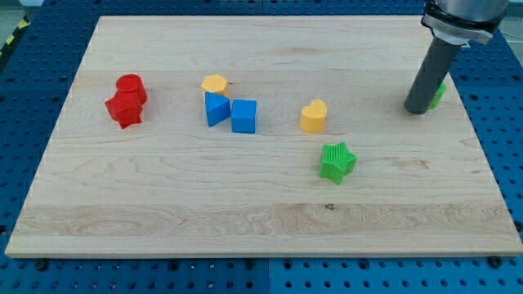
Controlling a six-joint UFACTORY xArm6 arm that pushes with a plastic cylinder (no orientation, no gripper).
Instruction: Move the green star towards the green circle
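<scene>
The green star lies on the wooden board, right of the middle and toward the view's bottom. The green circle is near the view's right edge of the board, mostly hidden behind my rod; only a green sliver shows. My tip rests on the board right beside the green circle, on its left side. The tip is well up and to the right of the green star, apart from it.
A yellow heart-shaped block stands just up-left of the green star. A blue cube, a blue triangular block and a yellow hexagon cluster left of centre. A red cylinder and red star sit at the left.
</scene>
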